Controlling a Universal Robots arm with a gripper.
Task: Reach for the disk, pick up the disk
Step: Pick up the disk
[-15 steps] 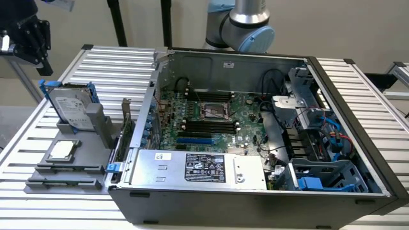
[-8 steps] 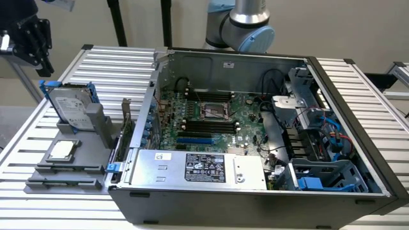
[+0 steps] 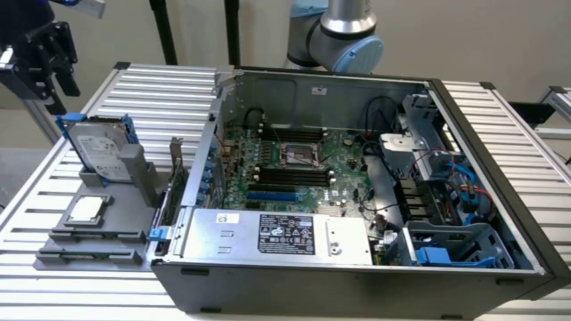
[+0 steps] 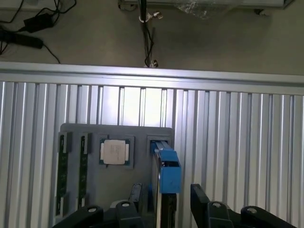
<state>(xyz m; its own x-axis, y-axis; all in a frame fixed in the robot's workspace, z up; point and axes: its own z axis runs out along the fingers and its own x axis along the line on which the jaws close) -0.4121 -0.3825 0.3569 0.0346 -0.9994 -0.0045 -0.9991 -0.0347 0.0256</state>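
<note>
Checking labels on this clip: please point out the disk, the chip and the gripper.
disk (image 3: 95,151): exterior view, on its white label.
chip (image 4: 114,152): wrist view, middle of its silver top.
gripper (image 4: 166,191): wrist view, midway between its fingers.

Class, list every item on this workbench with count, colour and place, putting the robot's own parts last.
disk: one, silver-grey with blue rails, upright in the tray
tray: one, grey, on the table, exterior view's left
chip: one, silver, flat on the tray
memory sticks: two, green, in tray slots
computer case: one, black, open, beside the tray
drive cage: one, blue, inside the case
table: one, silver slats, under everything
arm: one, grey, behind the case
gripper: one, black, open, above the disk, apart from it
</note>
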